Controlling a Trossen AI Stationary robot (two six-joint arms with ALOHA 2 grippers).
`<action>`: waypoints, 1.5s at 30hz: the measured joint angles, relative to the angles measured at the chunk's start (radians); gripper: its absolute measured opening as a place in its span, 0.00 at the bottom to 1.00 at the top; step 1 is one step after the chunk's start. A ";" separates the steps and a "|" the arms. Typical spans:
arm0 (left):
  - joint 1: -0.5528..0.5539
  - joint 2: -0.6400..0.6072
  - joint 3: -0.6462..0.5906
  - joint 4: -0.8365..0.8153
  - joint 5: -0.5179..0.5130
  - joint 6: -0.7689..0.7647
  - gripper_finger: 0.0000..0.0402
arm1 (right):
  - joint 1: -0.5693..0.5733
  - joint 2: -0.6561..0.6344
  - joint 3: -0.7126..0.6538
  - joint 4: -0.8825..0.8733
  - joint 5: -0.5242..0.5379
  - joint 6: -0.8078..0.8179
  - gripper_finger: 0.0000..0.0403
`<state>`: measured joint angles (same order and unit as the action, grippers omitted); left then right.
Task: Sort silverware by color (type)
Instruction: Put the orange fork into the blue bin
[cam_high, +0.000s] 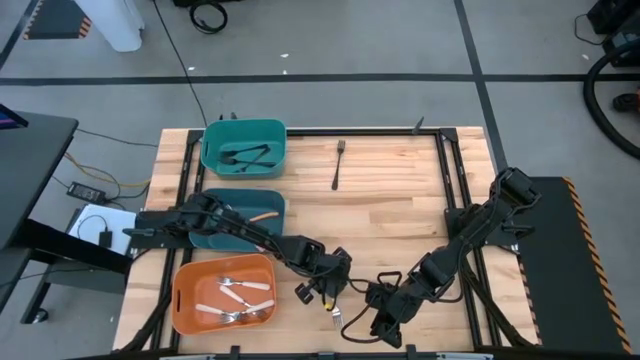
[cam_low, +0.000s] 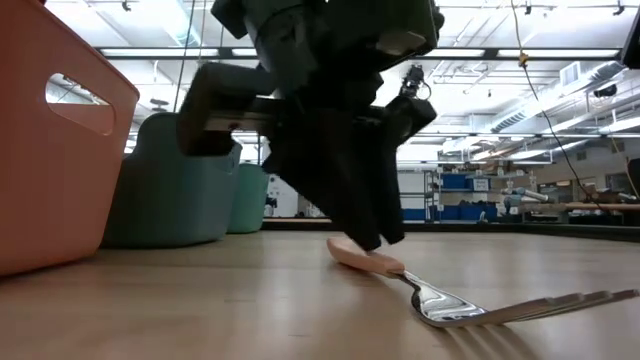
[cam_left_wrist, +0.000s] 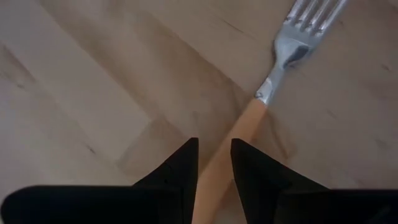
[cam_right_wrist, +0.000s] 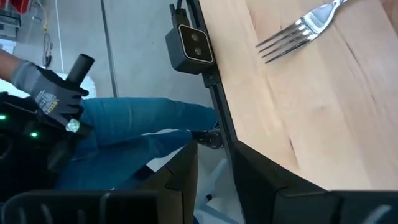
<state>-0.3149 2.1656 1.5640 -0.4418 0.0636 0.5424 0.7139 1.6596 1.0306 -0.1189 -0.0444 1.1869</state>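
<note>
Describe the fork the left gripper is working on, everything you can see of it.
The fork has a shiny silver head with four tines and a smooth cream, peach-tinted handle. It lies flat on the wooden table near the front edge, beside the orange bin. The left gripper straddles the handle, a dark finger on either side, tips at the tabletop. Whether the fingers press it is unclear.
</note>
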 joint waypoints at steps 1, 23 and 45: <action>0.001 0.000 -0.001 -0.007 0.002 0.001 0.26 | 0.000 0.000 0.000 0.004 0.000 0.000 0.26; 0.003 0.001 0.069 -0.124 0.001 0.076 0.26 | 0.000 0.000 0.000 0.013 0.003 0.000 0.26; 0.005 0.054 0.068 -0.173 0.014 0.181 0.26 | 0.000 0.000 0.000 0.009 0.011 -0.009 0.26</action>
<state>-0.3103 2.2198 1.6317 -0.6145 0.0774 0.7237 0.7143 1.6596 1.0306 -0.1099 -0.0334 1.1782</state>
